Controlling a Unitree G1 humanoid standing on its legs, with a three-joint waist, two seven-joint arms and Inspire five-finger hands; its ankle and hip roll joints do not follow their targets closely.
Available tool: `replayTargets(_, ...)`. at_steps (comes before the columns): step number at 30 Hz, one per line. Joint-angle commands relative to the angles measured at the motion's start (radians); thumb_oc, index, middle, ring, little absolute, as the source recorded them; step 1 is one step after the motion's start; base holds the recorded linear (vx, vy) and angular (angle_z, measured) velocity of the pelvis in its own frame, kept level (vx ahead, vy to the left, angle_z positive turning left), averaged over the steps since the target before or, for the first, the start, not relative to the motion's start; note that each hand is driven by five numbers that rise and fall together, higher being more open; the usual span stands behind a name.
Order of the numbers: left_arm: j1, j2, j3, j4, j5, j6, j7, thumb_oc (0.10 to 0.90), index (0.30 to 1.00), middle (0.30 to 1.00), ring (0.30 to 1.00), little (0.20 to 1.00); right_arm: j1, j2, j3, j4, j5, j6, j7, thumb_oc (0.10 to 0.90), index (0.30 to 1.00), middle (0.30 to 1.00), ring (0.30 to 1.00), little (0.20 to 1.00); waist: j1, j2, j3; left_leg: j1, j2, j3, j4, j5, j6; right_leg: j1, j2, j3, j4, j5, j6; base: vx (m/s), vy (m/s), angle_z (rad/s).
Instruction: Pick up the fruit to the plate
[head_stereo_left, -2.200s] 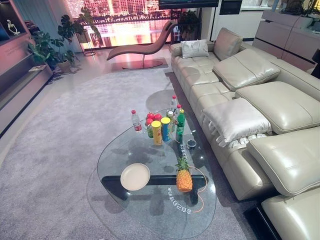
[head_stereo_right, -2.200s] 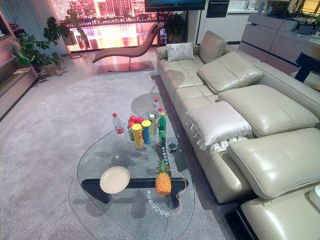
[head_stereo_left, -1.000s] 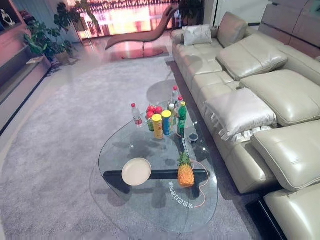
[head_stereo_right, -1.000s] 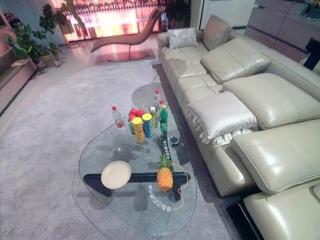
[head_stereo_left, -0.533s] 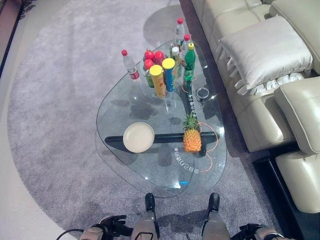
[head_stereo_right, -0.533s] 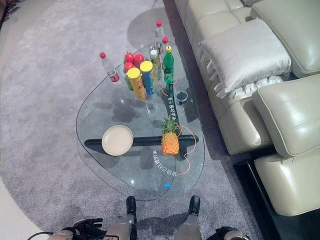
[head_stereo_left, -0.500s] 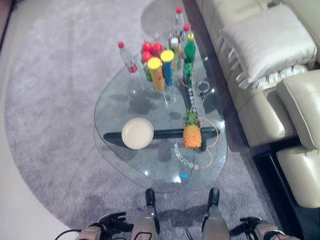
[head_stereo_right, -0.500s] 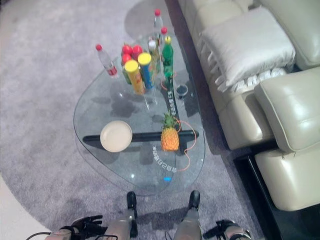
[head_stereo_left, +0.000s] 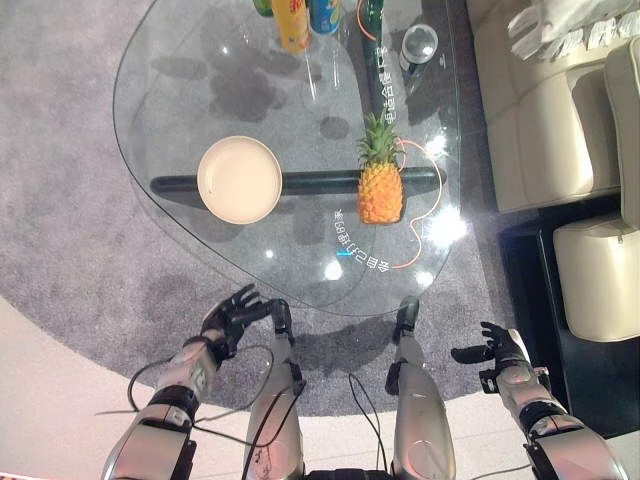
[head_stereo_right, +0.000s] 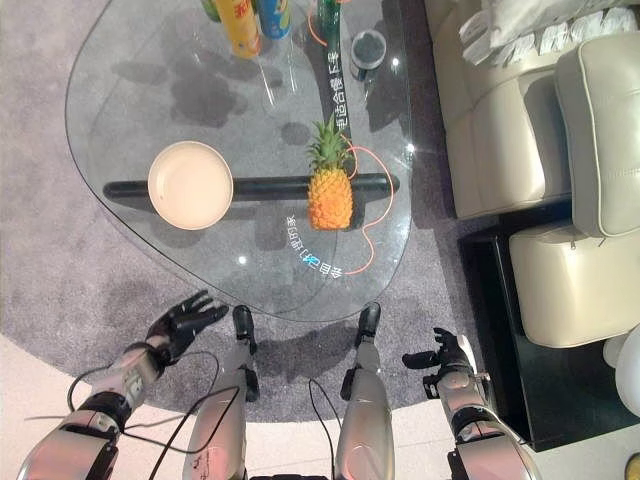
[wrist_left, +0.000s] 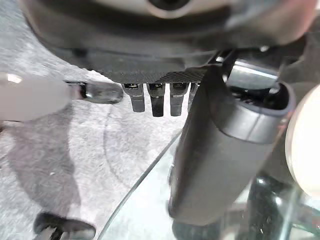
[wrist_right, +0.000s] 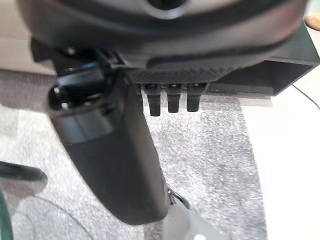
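A pineapple lies on its side on the glass coffee table, right of centre. A round cream plate lies on the glass to its left, bare. My left hand hangs open near the table's front edge, fingers spread over the grey rug. My right hand is open too, low at the right beside the sofa, off the table. Both hands hold nothing. In the wrist views the left hand's fingers and the right hand's fingers point out straight.
A yellow can, a blue can, a green bottle and a small dark cup stand at the table's far end. An orange cord loops by the pineapple. The beige sofa runs along the right.
The camera has tilted down and come closer to the table. Both hands now show fully, lowered and spread, below the table's near edge. The table's things have not moved.
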Motion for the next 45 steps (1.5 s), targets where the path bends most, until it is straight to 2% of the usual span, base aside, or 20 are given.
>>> replayTargets(1,0.042,0.055,0.017,0.063,0.002,0.007,0.115,0.800,0.900,0.900,0.900,0.900,0.013,-0.058,0.015,-0.007,0.061,0.010,-0.043,0.800,0.900,0.900,0.900,0.900,0.005,-0.015,0.001,-0.172,0.012,-0.085,0.205,-0.092,-0.013,-0.179,-0.039,0.039,0.243,-0.111,0.025,-0.07,-0.043,-0.05)
replayTargets(9,-0.011,0.079,0.022,0.074,-0.008,-0.001,0.261,0.800,0.900,0.900,0.900,0.900,-0.052,-0.089,0.027,-0.019,0.101,-0.037,-0.065,0.800,0.900,0.900,0.900,0.900,0.004,-0.005,0.001,-0.325,0.007,-0.119,0.329,-0.117,-0.009,-0.333,-0.036,0.053,0.357,-0.134,0.013,-0.04,-0.027,0.07)
replayTargets(17,-0.031,0.082,0.026,0.085,0.021,-0.016,0.359,0.800,0.900,0.900,0.900,0.900,-0.098,-0.104,0.046,-0.049,0.125,-0.074,-0.079,0.800,0.900,0.900,0.900,0.900,0.009,-0.003,0.001,-0.388,0.011,-0.142,0.373,-0.125,-0.010,-0.396,-0.035,0.056,0.407,-0.150,0.004,0.00,-0.012,-0.01)
replayTargets(28,-0.051,0.082,0.003,0.101,0.046,-0.014,0.368,0.800,0.900,0.900,0.900,0.900,-0.179,-0.145,0.061,-0.053,0.169,-0.092,-0.127,0.800,0.900,0.900,0.900,0.900,0.019,0.005,0.001,-0.426,0.003,-0.158,0.380,-0.121,-0.011,-0.439,-0.042,0.052,0.423,-0.146,0.000,0.01,-0.006,0.02)
replayTargets(32,-0.039,0.088,-0.003,0.107,0.057,-0.018,0.349,0.800,0.900,0.900,0.900,0.900,-0.182,-0.177,0.019,-0.040,0.254,-0.115,-0.210,0.800,0.900,0.900,0.900,0.900,0.023,0.005,0.001,-0.422,0.004,-0.159,0.373,-0.119,-0.013,-0.432,-0.047,0.046,0.416,-0.140,0.003,0.00,-0.007,0.01)
replayTargets(35,-0.024,0.083,-0.020,0.108,0.055,-0.032,0.349,0.800,0.900,0.900,0.900,0.900,-0.183,-0.205,-0.039,-0.061,0.321,-0.185,-0.340,0.800,0.900,0.900,0.900,0.900,0.022,0.006,0.001,-0.423,0.006,-0.160,0.376,-0.123,-0.012,-0.432,-0.049,0.046,0.411,-0.134,0.006,0.02,-0.007,0.07)
replayTargets(38,-0.013,0.073,-0.031,0.102,0.056,-0.044,0.362,0.800,0.900,0.900,0.900,0.900,-0.189,-0.219,-0.067,-0.105,0.288,-0.216,-0.440,0.800,0.900,0.900,0.900,0.900,0.020,0.006,0.001,-0.418,0.006,-0.159,0.372,-0.126,-0.011,-0.429,-0.050,0.045,0.407,-0.132,0.008,0.00,0.000,0.02)
replayTargets(40,-0.003,0.063,-0.044,0.095,0.057,-0.056,0.368,0.800,0.900,0.900,0.900,0.900,-0.210,-0.239,-0.069,-0.177,0.264,-0.246,-0.545,0.800,0.900,0.900,0.900,0.900,0.020,0.006,0.001,-0.415,0.003,-0.160,0.366,-0.125,-0.010,-0.428,-0.052,0.042,0.400,-0.126,0.009,0.00,0.000,0.00)
replayTargets(43,0.014,0.048,-0.056,0.079,0.052,-0.071,0.385,0.800,0.900,0.900,0.900,0.900,-0.229,-0.258,-0.057,-0.329,0.227,-0.251,-0.682,0.800,0.900,0.900,0.900,0.900,0.016,0.007,0.001,-0.413,0.000,-0.160,0.359,-0.123,-0.009,-0.426,-0.054,0.039,0.392,-0.121,0.009,0.00,0.011,-0.01)
replayTargets(45,0.019,0.044,-0.060,0.072,0.048,-0.075,0.394,0.800,0.900,0.900,0.900,0.900,-0.234,-0.262,-0.051,-0.389,0.212,-0.261,-0.729,0.800,0.900,0.900,0.900,0.900,0.013,0.006,0.001,-0.413,-0.002,-0.159,0.354,-0.122,-0.009,-0.426,-0.054,0.037,0.386,-0.119,0.009,0.00,0.000,0.00)
